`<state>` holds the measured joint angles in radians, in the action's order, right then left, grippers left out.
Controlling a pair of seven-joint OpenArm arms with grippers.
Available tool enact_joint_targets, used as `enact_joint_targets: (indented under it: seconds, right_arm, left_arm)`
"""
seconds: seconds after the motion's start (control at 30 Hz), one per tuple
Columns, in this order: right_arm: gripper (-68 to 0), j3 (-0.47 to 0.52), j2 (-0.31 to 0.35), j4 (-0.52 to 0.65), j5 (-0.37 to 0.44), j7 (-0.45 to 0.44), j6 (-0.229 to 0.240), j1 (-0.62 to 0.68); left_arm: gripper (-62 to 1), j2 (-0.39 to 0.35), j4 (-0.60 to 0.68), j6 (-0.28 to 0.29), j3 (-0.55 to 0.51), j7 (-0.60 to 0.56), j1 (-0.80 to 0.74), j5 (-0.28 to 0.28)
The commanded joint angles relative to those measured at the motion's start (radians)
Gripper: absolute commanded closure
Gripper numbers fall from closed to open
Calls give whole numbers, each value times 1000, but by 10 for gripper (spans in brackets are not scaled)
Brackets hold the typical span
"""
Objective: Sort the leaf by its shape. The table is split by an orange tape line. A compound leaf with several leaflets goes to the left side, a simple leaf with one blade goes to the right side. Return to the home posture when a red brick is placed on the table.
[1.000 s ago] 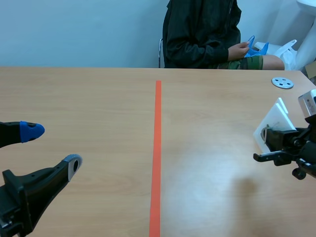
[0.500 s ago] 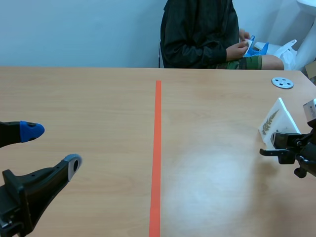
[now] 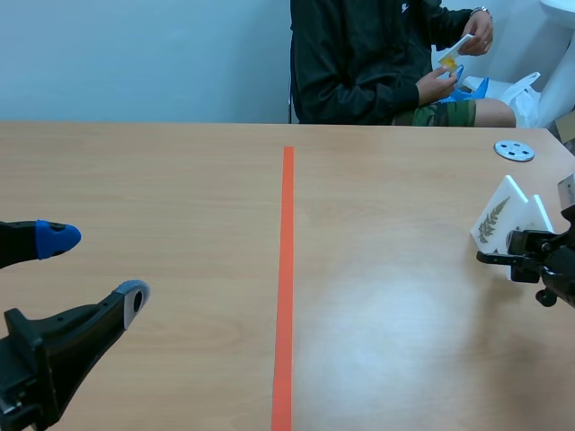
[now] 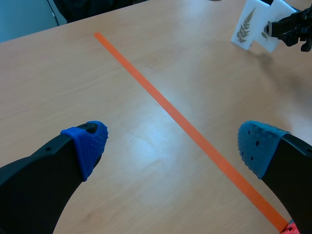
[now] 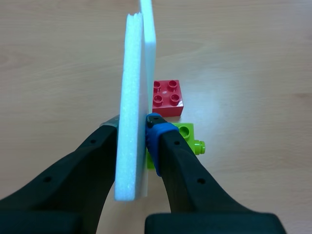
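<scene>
The right gripper (image 5: 132,124) was clamped on a white foam card (image 3: 496,208) bearing a fern leaf (image 3: 492,221), held upright well to the right of the orange tape line (image 3: 286,269). A red brick (image 5: 167,97) and a green brick (image 5: 187,136) lay just beside each other on that same side. Left of the line, the left gripper (image 4: 173,142) stood wide open.

An orange tape line (image 3: 286,269) runs down the wooden table (image 3: 162,180). Right of it lie a grey disc (image 3: 514,150), a red brick (image 5: 167,97) and a green brick (image 5: 187,136).
</scene>
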<state>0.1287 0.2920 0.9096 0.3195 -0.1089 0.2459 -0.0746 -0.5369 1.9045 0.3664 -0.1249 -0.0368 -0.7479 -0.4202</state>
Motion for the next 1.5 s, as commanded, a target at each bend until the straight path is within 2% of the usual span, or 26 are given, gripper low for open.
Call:
enact_joint_targets:
  seconds: [0.0,0.13,0.53,0.7,0.87,1.0,1.1,1.2,1.47]
  right_arm:
    - [-13,-5,12,2,-9,-29,-6,-21]
    - [-13,-5,13,-43,-29,-54,-43,-26]
    - [-29,-5,12,-101,-55,-85,-45,-25]
    - [-96,-5,12,-101,-63,-85,-45,-25]
    - [-229,-5,13,-101,-62,-86,-43,-25]
    - [-294,-5,21,-89,-56,-81,-32,-22]
    - [-346,-5,33,-53,-39,-81,13,-6]
    - [-354,-4,44,24,-33,-63,41,26]
    - [-354,16,84,291,25,6,50,172]
  left_arm:
    - [-572,8,19,-5,1,-18,3,-6]
    - [-572,8,19,-5,1,-18,3,-6]
    - [-572,8,19,-5,1,-18,3,-6]
    - [-572,8,19,-5,1,-18,3,-6]
    - [-572,8,19,-5,1,-18,3,-6]
    - [-572,8,19,-5,1,-18,3,-6]
    - [-572,8,19,-5,1,-18,3,-6]
    - [-572,8,19,-5,1,-18,3,-6]
    - [-572,8,19,-5,1,-18,3,-6]
